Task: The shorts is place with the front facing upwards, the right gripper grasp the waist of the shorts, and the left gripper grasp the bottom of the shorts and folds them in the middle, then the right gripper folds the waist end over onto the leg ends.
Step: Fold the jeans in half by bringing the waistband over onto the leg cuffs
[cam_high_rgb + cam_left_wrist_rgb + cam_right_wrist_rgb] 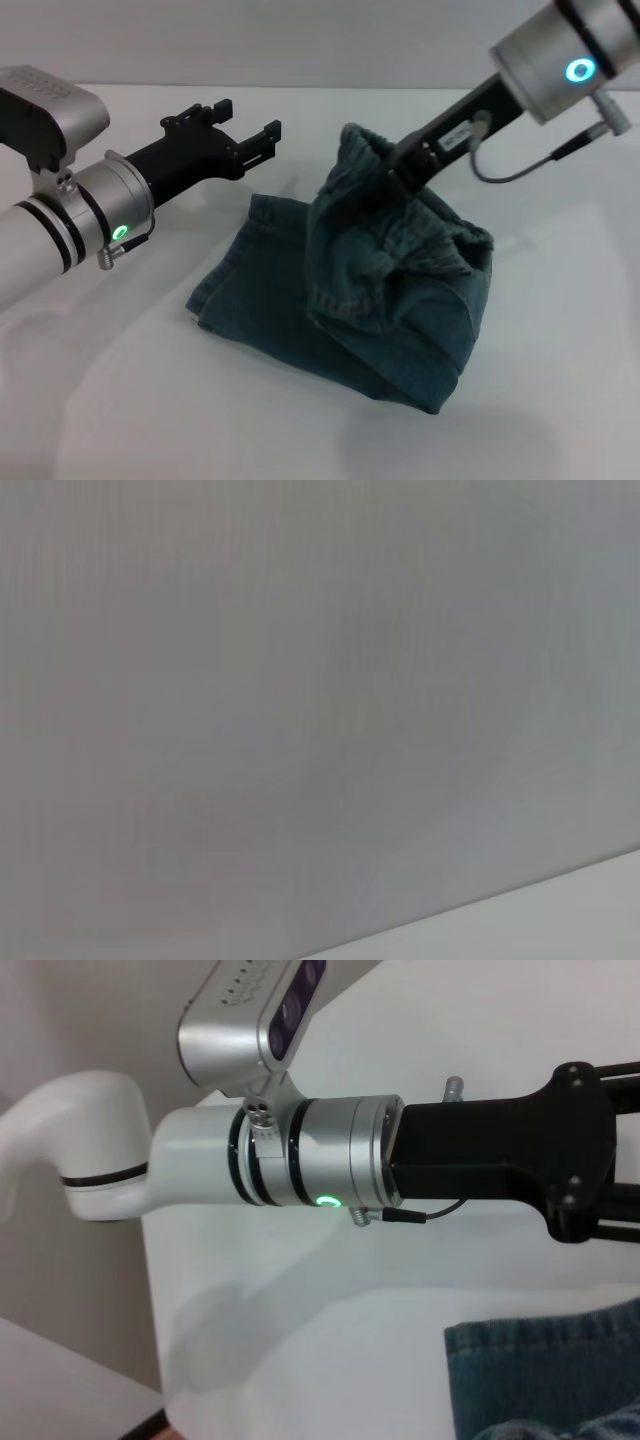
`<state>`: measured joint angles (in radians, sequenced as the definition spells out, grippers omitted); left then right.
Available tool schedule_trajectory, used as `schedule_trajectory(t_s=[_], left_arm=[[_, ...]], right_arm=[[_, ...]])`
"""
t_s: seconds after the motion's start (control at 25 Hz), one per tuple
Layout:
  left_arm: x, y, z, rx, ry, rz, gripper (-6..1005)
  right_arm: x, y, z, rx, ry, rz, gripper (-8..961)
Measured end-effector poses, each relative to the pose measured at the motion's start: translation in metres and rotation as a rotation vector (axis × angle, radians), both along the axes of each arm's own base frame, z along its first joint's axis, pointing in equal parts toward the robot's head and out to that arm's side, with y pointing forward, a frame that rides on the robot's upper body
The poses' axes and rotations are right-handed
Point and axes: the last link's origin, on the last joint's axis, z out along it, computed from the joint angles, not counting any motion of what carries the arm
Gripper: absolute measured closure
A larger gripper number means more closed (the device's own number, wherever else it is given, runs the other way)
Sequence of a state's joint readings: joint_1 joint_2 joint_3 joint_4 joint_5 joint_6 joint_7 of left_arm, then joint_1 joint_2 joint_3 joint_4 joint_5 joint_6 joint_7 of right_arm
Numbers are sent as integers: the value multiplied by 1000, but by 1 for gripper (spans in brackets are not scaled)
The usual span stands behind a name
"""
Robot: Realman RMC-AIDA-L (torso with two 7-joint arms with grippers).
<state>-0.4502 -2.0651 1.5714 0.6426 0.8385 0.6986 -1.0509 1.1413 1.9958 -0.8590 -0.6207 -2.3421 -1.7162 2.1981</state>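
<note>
The right tool pinches the puckered waist, lifting the folded denim shorts mid-frame. The left tool hovers open, upper left.

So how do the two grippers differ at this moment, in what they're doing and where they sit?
The right gripper is shut on the shorts, lifting the bunched waist end above the table; the left gripper is open and holds nothing. The right gripper is buried in denim, while the left gripper hovers clear of the cloth, beyond its left edge. Both have black fingers on silver arms.
</note>
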Motion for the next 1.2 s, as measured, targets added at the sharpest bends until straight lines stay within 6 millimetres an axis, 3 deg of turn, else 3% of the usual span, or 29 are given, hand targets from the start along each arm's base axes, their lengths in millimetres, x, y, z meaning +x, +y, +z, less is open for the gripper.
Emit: schedule_trajectory(t_s=[0.24,0.48,0.8,1.2], left_arm=[[4,4,-1,3,-1,-9,248],[5,6,-1,6,2,-12,248],[6,11,-1,24,6,-14,248],[-4,15,6,95,-30,36,248]], right_arm=[[-9,5,-10,39,-10,37,790],[-17,10,-14,71,-9,55,557],[-27,9,-27,62,-80,128,370],[-36,6,-60,68,-196,336,371]])
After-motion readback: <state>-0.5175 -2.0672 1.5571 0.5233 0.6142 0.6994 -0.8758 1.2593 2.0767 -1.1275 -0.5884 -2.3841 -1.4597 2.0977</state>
